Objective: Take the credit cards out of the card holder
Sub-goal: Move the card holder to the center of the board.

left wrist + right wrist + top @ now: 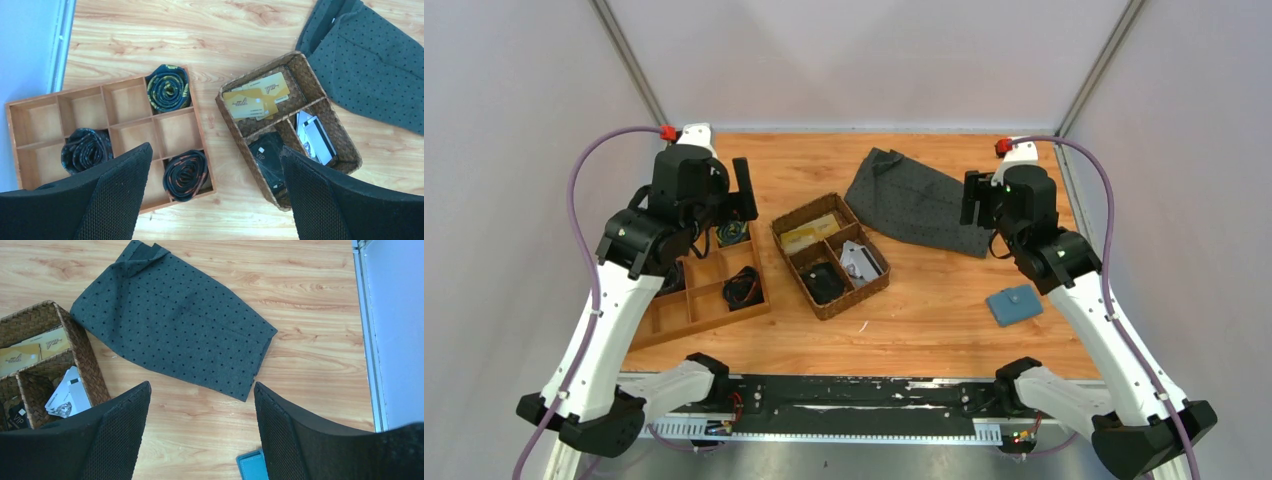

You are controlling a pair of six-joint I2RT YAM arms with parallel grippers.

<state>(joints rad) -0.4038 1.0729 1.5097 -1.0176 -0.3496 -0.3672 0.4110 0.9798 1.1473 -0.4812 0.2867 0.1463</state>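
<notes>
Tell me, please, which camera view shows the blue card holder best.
The top external view: the card holder shows whole there, folded shut. The right wrist view catches only one corner at its bottom edge; the left wrist view misses it entirely.

Plain pale grey walls enclose a wooden table on three sides under even light
</notes>
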